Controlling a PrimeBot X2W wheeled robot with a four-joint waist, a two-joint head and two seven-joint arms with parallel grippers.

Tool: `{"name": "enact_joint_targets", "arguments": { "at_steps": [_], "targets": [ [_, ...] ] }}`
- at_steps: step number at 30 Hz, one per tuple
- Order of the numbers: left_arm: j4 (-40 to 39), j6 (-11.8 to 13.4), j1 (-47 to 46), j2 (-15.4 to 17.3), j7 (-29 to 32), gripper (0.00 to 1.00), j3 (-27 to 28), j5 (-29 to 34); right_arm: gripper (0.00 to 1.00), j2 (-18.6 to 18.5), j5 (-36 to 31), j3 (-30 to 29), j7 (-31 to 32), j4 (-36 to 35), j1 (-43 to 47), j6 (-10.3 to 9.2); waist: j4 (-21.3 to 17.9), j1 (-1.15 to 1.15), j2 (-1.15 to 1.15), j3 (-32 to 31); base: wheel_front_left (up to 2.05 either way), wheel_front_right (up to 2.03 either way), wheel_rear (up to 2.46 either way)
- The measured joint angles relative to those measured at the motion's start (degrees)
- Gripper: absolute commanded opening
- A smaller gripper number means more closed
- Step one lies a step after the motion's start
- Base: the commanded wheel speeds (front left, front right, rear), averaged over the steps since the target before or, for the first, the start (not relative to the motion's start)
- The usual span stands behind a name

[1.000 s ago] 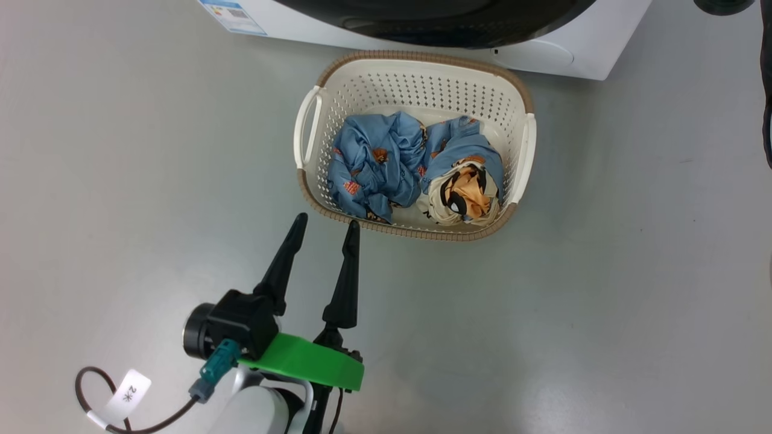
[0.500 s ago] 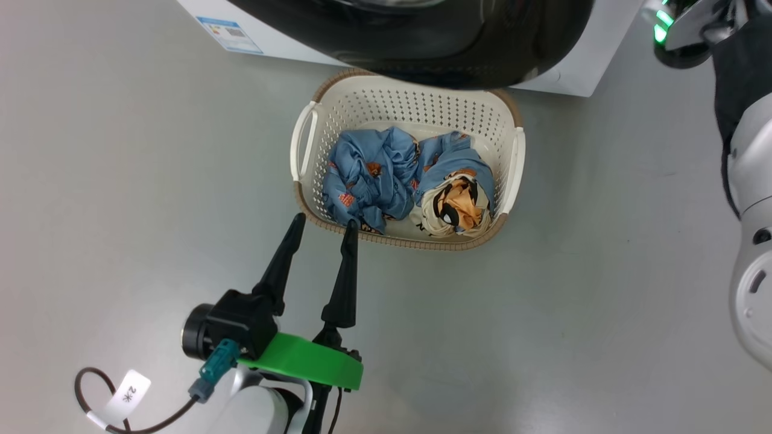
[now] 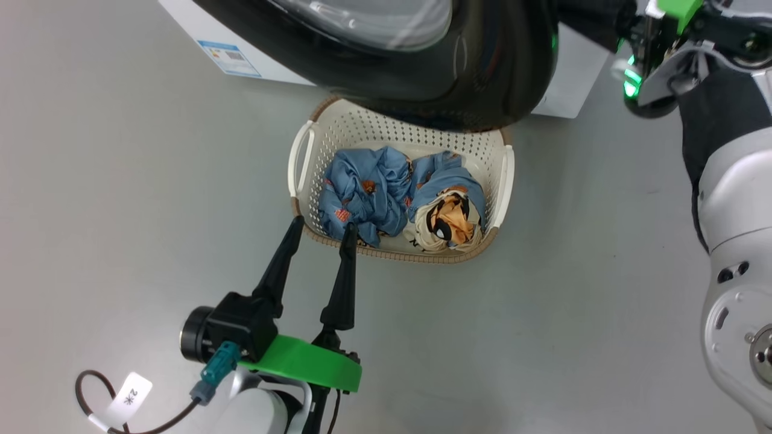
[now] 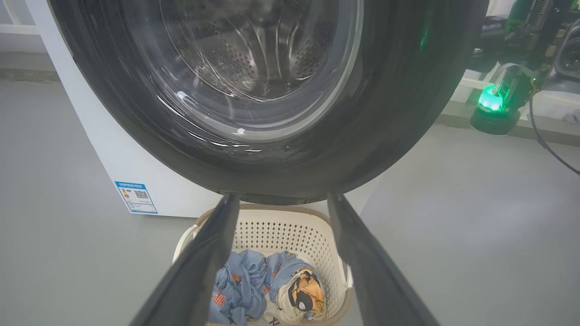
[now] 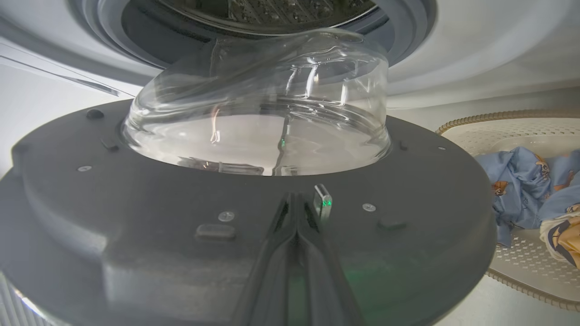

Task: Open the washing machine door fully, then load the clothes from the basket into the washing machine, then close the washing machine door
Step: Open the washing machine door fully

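The washing machine door point(image 3: 482, 72), with its black rim and glass bowl, stands swung out over the far rim of the basket point(image 3: 503, 181). Blue printed clothes point(image 3: 386, 199) with an orange cartoon patch lie in the basket. My left gripper point(image 3: 322, 224) is open and empty just before the basket's near rim. In the left wrist view the left gripper point(image 4: 283, 199) points at the door point(image 4: 385, 113) and the basket point(image 4: 281, 226). My right gripper point(image 5: 297, 197) is shut, its tips against the inner grey face of the door point(image 5: 158, 235), below the glass bowl point(image 5: 258, 113).
The white washing machine point(image 3: 199, 30) with a blue label point(image 3: 229, 57) stands behind the door, and its gasket and drum opening point(image 5: 398, 27) are exposed. My right arm point(image 3: 736, 199) fills the right edge. Grey floor point(image 3: 120, 211) surrounds the basket.
The head view has shifted. The door has swung farther out over the basket's far rim, and my right arm has come into view on the right. The left gripper has kept still.
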Motion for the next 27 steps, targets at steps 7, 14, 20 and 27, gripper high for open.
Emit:
{"name": "enact_joint_targets", "arguments": {
  "at_steps": [7,14,20,27],
  "targets": [
    [0.07,0.0,0.71,0.0,0.0,1.0,0.21,0.03,0.0,0.09,7.32,6.14,0.82,-0.21,2.43,0.0,-0.49,0.0,0.0,-1.36,0.0,0.0,0.0],
    [0.14,0.0,1.33,0.02,0.0,1.0,0.53,0.6,0.0,0.1,15.37,14.64,0.21,-2.21,5.34,0.0,-1.21,0.0,0.0,-2.08,0.0,0.0,0.0],
    [0.16,0.0,1.35,0.02,0.0,1.0,0.54,0.87,0.0,0.1,21.07,20.61,-0.8,-3.31,7.86,0.0,-1.42,0.0,0.0,-2.66,0.0,0.0,0.0],
    [0.27,-0.01,1.66,0.02,0.0,1.0,0.77,1.19,0.0,0.07,26.94,27.16,-2.04,-4.64,10.23,0.0,-1.55,0.0,0.0,-3.38,0.0,0.0,0.0]
  ]
}}
